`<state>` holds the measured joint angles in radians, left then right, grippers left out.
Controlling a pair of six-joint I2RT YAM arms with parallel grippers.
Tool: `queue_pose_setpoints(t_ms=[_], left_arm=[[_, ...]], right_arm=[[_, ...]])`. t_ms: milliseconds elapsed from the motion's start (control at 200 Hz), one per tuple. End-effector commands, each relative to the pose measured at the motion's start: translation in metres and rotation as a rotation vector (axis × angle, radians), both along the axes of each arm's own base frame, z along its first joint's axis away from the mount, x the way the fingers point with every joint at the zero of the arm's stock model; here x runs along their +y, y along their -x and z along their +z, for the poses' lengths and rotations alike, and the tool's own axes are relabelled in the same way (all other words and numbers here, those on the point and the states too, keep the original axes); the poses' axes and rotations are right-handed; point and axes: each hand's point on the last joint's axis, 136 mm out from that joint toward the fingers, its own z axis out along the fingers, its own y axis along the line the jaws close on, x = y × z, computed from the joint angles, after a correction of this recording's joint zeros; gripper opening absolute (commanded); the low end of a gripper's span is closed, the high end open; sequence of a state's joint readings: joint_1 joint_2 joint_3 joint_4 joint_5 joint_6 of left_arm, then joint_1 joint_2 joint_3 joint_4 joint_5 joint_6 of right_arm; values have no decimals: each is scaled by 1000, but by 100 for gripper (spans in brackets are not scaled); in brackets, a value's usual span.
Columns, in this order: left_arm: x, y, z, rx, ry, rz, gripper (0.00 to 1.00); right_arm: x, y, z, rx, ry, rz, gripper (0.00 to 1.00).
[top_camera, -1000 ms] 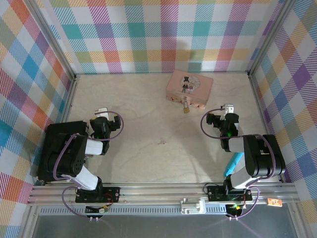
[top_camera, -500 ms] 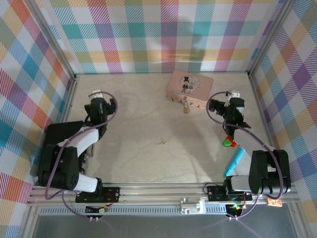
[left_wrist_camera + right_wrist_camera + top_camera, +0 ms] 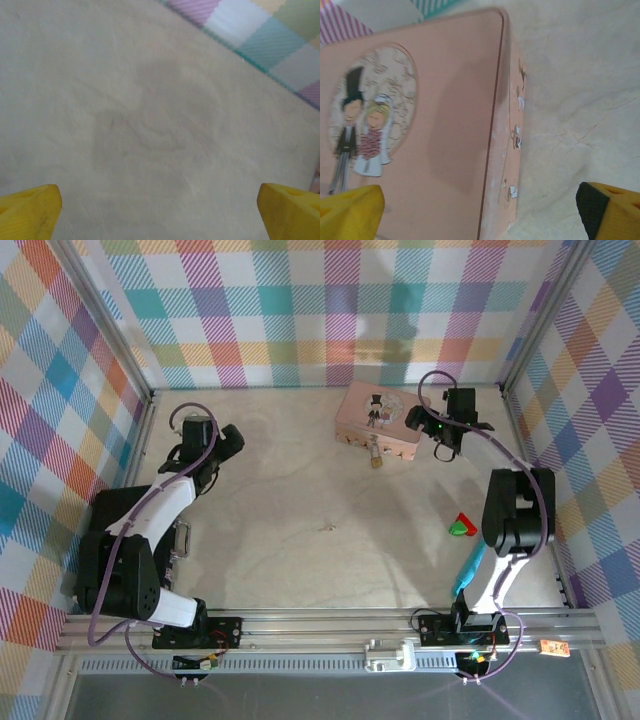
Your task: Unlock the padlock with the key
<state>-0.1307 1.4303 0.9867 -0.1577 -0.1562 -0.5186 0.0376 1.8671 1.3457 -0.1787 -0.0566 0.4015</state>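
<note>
Beige tabletop (image 3: 300,480) walled in plaid: the padlock (image 3: 375,456) sits at the near edge of the pink tin (image 3: 383,416). The key (image 3: 326,528) lies on open table nearer than the tin, and both are apart from the right gripper (image 3: 438,440) at the tin's right end and the left gripper (image 3: 200,428) well to its left. The overhead view shows padlock and key, whereas the right wrist view shows the tin's cartoon-couple lid between spread yellow right fingers (image 3: 350,210). The left fingers (image 3: 30,210) are equally wide apart over bare table, and neither pair holds anything.
</note>
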Motion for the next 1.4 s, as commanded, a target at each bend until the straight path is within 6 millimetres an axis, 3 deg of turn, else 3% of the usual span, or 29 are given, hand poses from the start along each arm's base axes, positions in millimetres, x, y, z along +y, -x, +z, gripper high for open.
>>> queue_pose_setpoints(t_ms=[0, 240, 435, 575, 735, 960, 1125, 1270, 1395], left_arm=[[-31, 13, -14, 82, 150, -77, 100], [-80, 36, -51, 115, 204, -153, 100], [-111, 33, -44, 108, 216, -225, 100], [-123, 34, -37, 89, 218, -248, 100], [-124, 42, -34, 86, 214, -249, 100], [-125, 61, -30, 96, 220, -262, 100], [-127, 69, -28, 87, 223, -263, 100], [-131, 72, -28, 81, 226, -268, 100], [-129, 70, -24, 55, 234, -246, 100]], right_arm=[[14, -7, -12, 62, -63, 62, 99], [41, -24, -35, 82, -115, 205, 87], [69, -17, -58, 171, -70, 323, 73], [96, -6, -63, 206, 5, 430, 69], [131, 13, -72, 237, 107, 547, 66], [184, 28, -74, 244, 65, 636, 64], [212, 16, -53, 190, 48, 670, 66], [210, 10, 3, 107, 88, 676, 77], [200, 33, 46, 57, 90, 669, 79]])
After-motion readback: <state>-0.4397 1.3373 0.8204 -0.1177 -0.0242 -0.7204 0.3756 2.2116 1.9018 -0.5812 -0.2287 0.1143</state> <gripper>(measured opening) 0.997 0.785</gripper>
